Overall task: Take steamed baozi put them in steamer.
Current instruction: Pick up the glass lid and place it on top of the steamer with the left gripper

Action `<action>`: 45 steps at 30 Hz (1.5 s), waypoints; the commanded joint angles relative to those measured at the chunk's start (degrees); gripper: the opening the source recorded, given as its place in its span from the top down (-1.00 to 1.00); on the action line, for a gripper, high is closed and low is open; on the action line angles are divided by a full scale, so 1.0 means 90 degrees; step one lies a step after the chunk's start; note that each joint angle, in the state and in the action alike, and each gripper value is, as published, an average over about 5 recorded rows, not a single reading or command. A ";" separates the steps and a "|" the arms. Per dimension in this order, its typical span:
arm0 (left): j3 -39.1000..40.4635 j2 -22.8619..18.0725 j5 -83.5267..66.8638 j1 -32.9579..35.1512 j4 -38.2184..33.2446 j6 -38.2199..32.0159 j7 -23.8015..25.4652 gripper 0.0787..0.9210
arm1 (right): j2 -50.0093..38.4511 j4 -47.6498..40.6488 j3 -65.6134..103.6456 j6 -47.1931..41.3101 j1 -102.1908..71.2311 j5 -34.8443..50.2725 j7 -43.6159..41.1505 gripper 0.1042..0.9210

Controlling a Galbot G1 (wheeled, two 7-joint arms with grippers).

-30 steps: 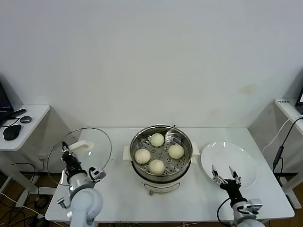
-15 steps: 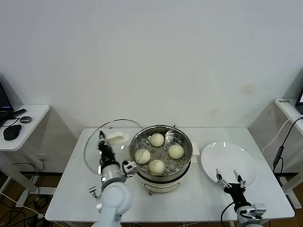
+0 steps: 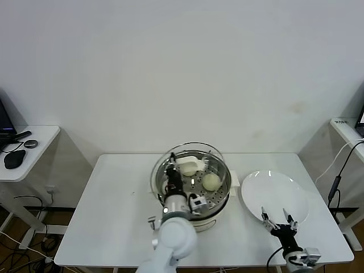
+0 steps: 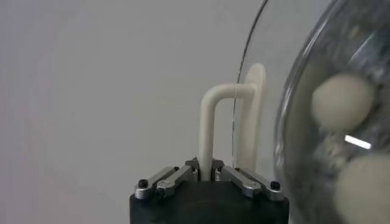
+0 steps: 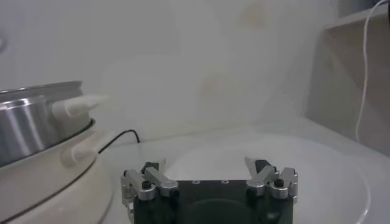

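Observation:
The steamer (image 3: 219,196) stands mid-table, a shiny steel pot on a cream base. Steamed baozi lie on its perforated tray; one (image 3: 211,181) shows plainly, another (image 3: 189,170) is partly hidden by the lid's handle. My left gripper (image 3: 173,169) is shut on the white handle (image 4: 207,131) of the round glass lid (image 3: 200,151), held tilted over the pot. In the left wrist view the baozi (image 4: 341,100) show blurred through the glass (image 4: 286,73). My right gripper (image 3: 278,218) hovers open and empty at the near edge of the white plate (image 3: 276,190).
The white table (image 3: 114,199) carries the pot and the plate. A side table (image 3: 34,136) with a mouse stands at far left. A cable (image 3: 335,182) hangs by another table at far right. In the right wrist view the steamer (image 5: 36,122) is off to one side of the plate (image 5: 292,158).
My left arm has carried the glass lid rightward from the table's left side to over the steamer. The right gripper has drawn back slightly toward the table's near edge, still open.

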 commanded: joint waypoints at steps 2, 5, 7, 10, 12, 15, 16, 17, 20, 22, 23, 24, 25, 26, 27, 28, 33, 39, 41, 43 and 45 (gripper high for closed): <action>0.0641 -0.0041 0.0254 -0.0315 0.0569 0.0020 -0.0033 0.78 | 0.0037 -0.0019 0.0035 -0.0012 0.0006 -0.0044 0.0005 -0.76; 0.0590 -0.0045 0.0721 -0.0299 0.0705 0.0019 -0.0024 0.78 | 0.0046 -0.0040 0.0011 -0.0014 0.0043 -0.0053 0.0007 -0.76; 0.0575 -0.0040 0.0825 -0.0300 0.0759 0.0017 -0.0002 0.78 | 0.0049 -0.0057 0.0001 -0.0012 0.0058 -0.0055 0.0006 -0.76; 0.0574 -0.0045 0.0869 -0.0332 0.0852 0.0016 -0.0041 0.78 | 0.0058 -0.0069 -0.0002 -0.0008 0.0065 -0.0057 0.0007 -0.76; 0.0572 -0.0053 0.0921 -0.0358 0.0918 0.0015 -0.0071 0.78 | 0.0063 -0.0066 0.0003 -0.0006 0.0058 -0.0060 0.0007 -0.76; 0.0542 -0.0054 0.0997 -0.0384 0.1010 0.0013 -0.0094 0.78 | 0.0057 -0.0058 0.0018 -0.0001 0.0040 -0.0062 0.0006 -0.76; 0.0526 -0.0052 0.1012 -0.0388 0.1036 0.0011 -0.0103 0.78 | 0.0054 -0.0056 0.0023 0.0000 0.0037 -0.0062 0.0006 -0.76; 0.0509 -0.0050 0.1029 -0.0390 0.1060 0.0009 -0.0108 0.78 | 0.0051 -0.0055 0.0029 0.0001 0.0036 -0.0061 0.0006 -0.76; 0.0471 -0.0048 0.1065 -0.0382 0.1095 0.0006 -0.0115 0.78 | 0.0055 -0.0046 0.0041 -0.0001 0.0042 -0.0059 0.0008 -0.76; 0.0463 -0.0049 0.1091 -0.0369 0.1095 0.0007 -0.0102 0.78 | 0.0064 -0.0040 0.0040 -0.0003 0.0047 -0.0059 0.0009 -0.76; 0.0462 -0.0049 0.1105 -0.0362 0.1090 0.0007 -0.0088 0.78 | 0.0069 -0.0039 0.0038 -0.0003 0.0048 -0.0060 0.0009 -0.76; 0.0463 -0.0049 0.1122 -0.0354 0.1089 0.0006 -0.0075 0.78 | 0.0073 -0.0040 0.0035 -0.0002 0.0047 -0.0061 0.0009 -0.76; 0.0463 -0.0049 0.1140 -0.0348 0.1093 0.0006 -0.0066 0.78 | 0.0075 -0.0043 0.0032 0.0000 0.0046 -0.0063 0.0008 -0.76; 0.0461 -0.0049 0.1154 -0.0344 0.1105 0.0005 -0.0065 0.78 | 0.0077 -0.0045 0.0030 0.0004 0.0046 -0.0065 0.0008 -0.76; 0.0455 -0.0049 0.1168 -0.0343 0.1124 0.0004 -0.0076 0.78 | 0.0079 -0.0046 0.0031 0.0009 0.0045 -0.0066 0.0007 -0.76; 0.0445 -0.0048 0.1181 -0.0342 0.1145 0.0002 -0.0087 0.78 | 0.0081 -0.0043 0.0036 0.0013 0.0046 -0.0065 0.0007 -0.76; 0.0403 -0.0041 0.1213 -0.0367 0.1238 -0.0010 -0.0053 0.78 | 0.0088 -0.0015 0.0074 0.0016 0.0058 -0.0054 0.0008 -0.76; 0.0390 -0.0042 0.1188 -0.0429 0.1375 -0.0026 0.0014 0.78 | 0.0079 -0.0001 0.0089 0.0030 0.0050 -0.0054 0.0007 -0.76; 0.0380 -0.0040 0.1184 -0.0427 0.1391 -0.0028 0.0029 0.78 | 0.0072 0.0000 0.0092 0.0033 0.0047 -0.0053 0.0006 -0.76; 0.0367 -0.0041 0.1183 -0.0418 0.1393 -0.0029 0.0038 0.78 | 0.0066 -0.0002 0.0092 0.0034 0.0047 -0.0052 0.0006 -0.76; 0.0349 -0.0042 0.1184 -0.0407 0.1377 -0.0029 0.0043 0.78 | 0.0063 -0.0006 0.0090 0.0033 0.0052 -0.0051 0.0005 -0.76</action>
